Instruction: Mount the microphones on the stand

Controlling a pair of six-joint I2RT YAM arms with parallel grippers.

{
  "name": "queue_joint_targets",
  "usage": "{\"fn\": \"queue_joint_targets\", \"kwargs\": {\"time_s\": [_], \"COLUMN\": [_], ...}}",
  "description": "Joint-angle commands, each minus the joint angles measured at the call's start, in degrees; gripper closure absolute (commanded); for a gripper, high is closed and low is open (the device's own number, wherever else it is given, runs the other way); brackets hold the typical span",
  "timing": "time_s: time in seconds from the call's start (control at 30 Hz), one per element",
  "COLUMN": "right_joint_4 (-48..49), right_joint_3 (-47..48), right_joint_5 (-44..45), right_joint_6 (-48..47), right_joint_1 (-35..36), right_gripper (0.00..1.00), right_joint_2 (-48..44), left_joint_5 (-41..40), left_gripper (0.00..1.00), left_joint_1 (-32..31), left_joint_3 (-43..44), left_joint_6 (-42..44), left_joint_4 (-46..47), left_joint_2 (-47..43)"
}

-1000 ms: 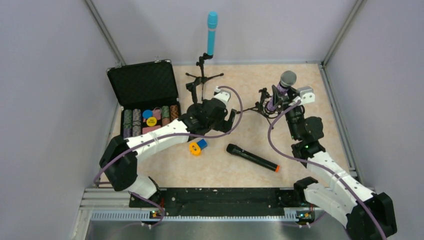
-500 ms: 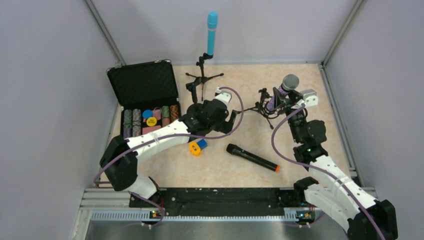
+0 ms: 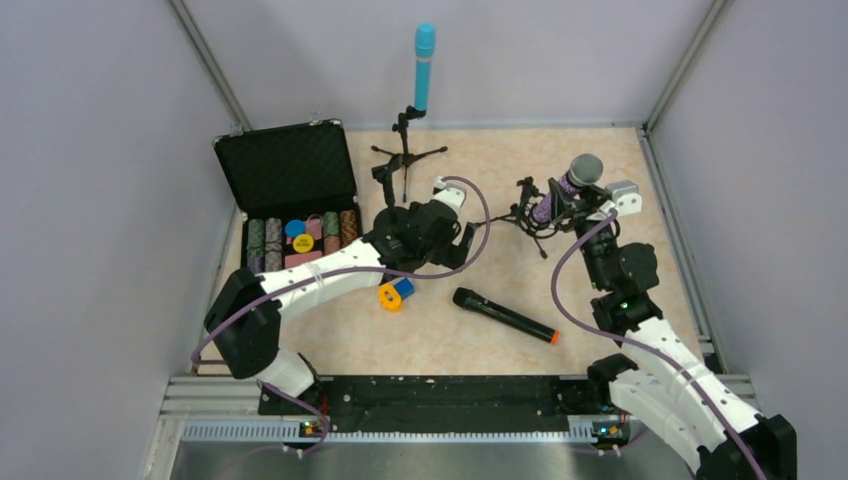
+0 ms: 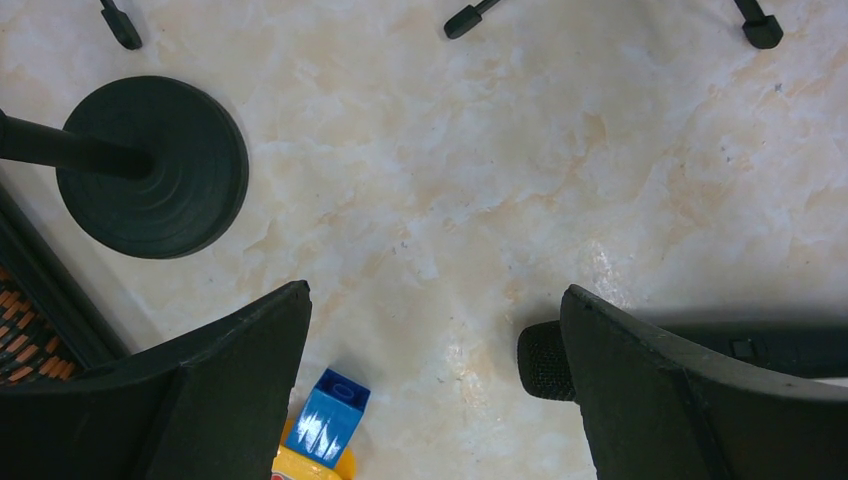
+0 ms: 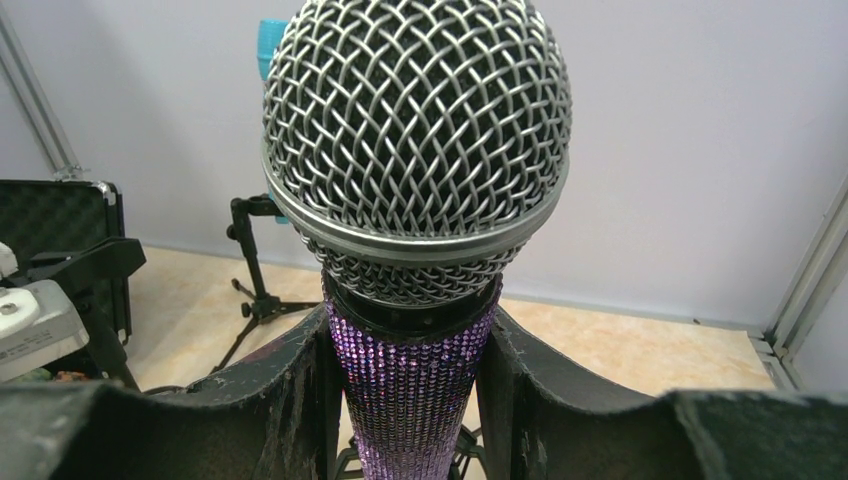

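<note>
Glittery purple microphone (image 3: 584,170), clamped in the right gripper (image 5: 410,400), has its grille end shifted toward 4 o'clock in the top view (small move; the lower end by the stand (image 3: 525,212) barely budges). Right arm (image 3: 625,270) followed toward 4 o'clock. Left arm (image 3: 320,280) crept slightly toward 3 o'clock.

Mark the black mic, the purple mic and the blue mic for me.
black mic (image 3: 505,317): top view, middle of its body.
purple mic (image 5: 415,200): right wrist view, on the silver grille.
blue mic (image 3: 423,68): top view, middle of its body.
</note>
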Motion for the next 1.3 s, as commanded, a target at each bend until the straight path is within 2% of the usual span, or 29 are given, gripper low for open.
{"fn": "queue_joint_targets", "kwargs": {"time_s": [0.0,0.4,0.63,1.27], "right_joint_4": [1.83,4.15,7.06,8.85], "right_joint_3": [3.81,5.76,3.0,-2.31], "right_joint_5": [0.06,-2.74,-0.95,-0.34], "right_joint_6": [0.99,-1.08,-3.59,-1.09], "right_joint_1": [0.57,0.57,0.57,0.57], "right_gripper": [1.0,1.0,1.0,1.0], "right_joint_2": [-1.48,-0.92,-0.02,4.23], "left_joint_5": [-1.17,-1.97,-2.02,-3.41], "left_gripper": [0.01,0.01,0.01,0.01], "left_joint_1": [-0.54,-1.07,-1.29,-1.86], "left_joint_3": [2.59,2.67,2.84,3.53], "left_joint_6": [0.65,0.68,0.7,1.65], "left_joint_4": [0.01,-0.17,-0.14,-1.0], "left_joint_2": [0.76,0.89,1.19,2.29]}}
